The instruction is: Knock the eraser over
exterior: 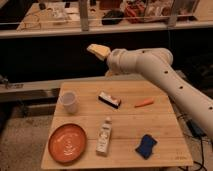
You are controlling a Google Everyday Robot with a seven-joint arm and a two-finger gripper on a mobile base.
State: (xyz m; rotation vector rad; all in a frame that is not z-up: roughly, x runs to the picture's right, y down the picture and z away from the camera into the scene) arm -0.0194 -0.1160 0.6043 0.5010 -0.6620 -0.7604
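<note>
End effector (97,51) above white-topped eraser (109,100)

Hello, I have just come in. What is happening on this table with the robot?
The robot's arm reaches in from the right, and its gripper hangs high above the back edge of the wooden table, touching nothing. The eraser lies near the middle. Around it are a white cup, an orange plate, a white bottle, a blue pad and a small orange object.
</note>
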